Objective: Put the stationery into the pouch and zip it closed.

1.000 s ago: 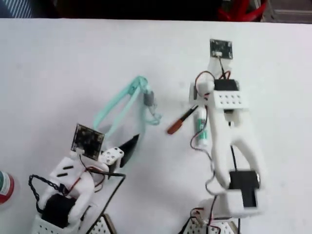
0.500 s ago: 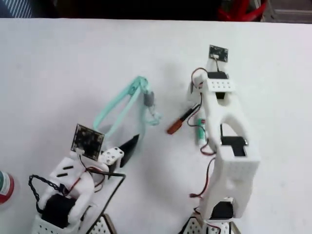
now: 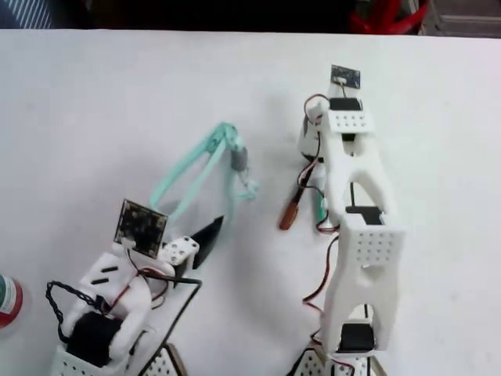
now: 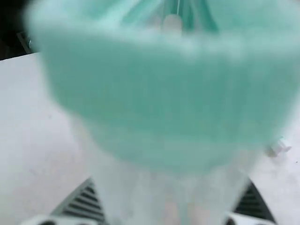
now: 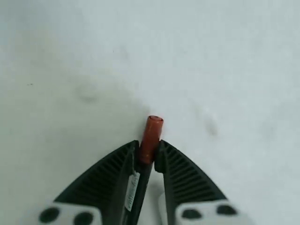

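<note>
So, pick-up step: the right gripper [image 5: 147, 150] has its jaws pinched tight on the pen [image 5: 151, 131], red cap poking out past the tips. Pen sits at 3 o'clock of the pouch [image 3: 205, 168], near but apart. Left gripper [image 3: 202, 235] is at the pouch's 6 o'clock end; can't tell its grip. Next, I'd guess: lift, swing toward 9 o'clock, line the pen up with the pouch mouth.

A big white table [image 3: 94, 86] lies under the right gripper [image 5: 149, 146]. Far past the gripper the room is dark. Something red [image 3: 387, 16] sits back there.
</note>
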